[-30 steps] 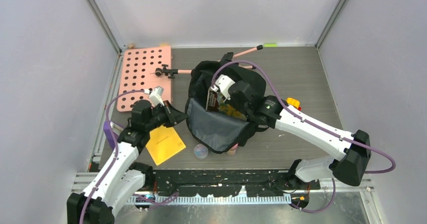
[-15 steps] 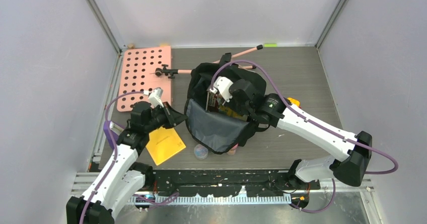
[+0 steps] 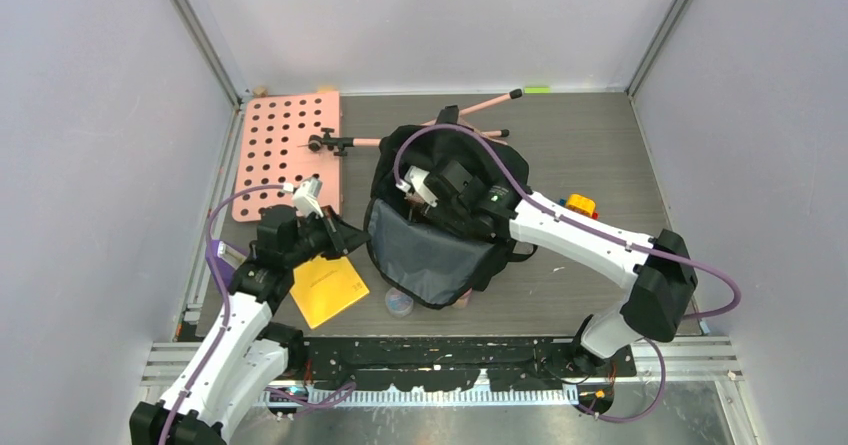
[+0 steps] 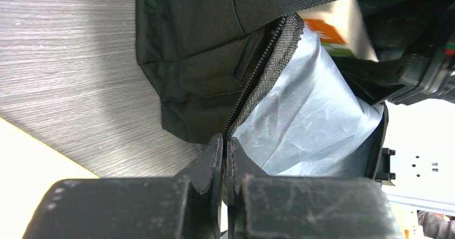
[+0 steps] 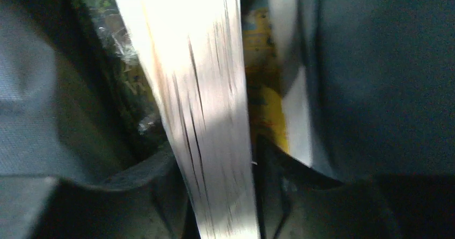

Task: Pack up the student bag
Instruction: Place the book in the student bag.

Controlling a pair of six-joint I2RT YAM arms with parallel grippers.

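Working from the near edge: a yellow booklet (image 3: 326, 287) lies flat on the table (image 3: 590, 135) at near left. A small round clear pot (image 3: 399, 302) sits just right of it, close to the near rim of the bag (image 3: 432, 250). A pink item (image 3: 461, 300) shows partly from under that rim; what it is cannot be told. The left gripper (image 3: 356, 233) reaches over the booklet's far corner to the bag's left side. The left wrist view shows its fingers (image 4: 206, 166) clenched on the zip edge (image 4: 257, 75), where black fabric meets grey lining (image 4: 306, 115). The bag stands at the middle of the table, mouth open upward, its grey-lined flap folded toward the near side. The right arm comes in from the near right, and the right gripper (image 3: 413, 187) is down inside the mouth, toward its left. In the right wrist view a white flat panel (image 5: 188, 62) runs between the fingers (image 5: 134, 180), with yellow packaging (image 5: 263, 88) behind. Whether they grasp the panel or stand released beside it cannot be told. A white and orange carton (image 4: 335, 27) shows inside the bag in the left wrist view. A yellow and red item (image 3: 580, 203) lies just right of the bag. A pink pegboard (image 3: 285, 150) lies at far left, with a black clamp (image 3: 328, 143) at its right edge. A pink rod (image 3: 482, 104) lies behind the bag, and a small green piece (image 3: 537, 89) sits at the far wall.
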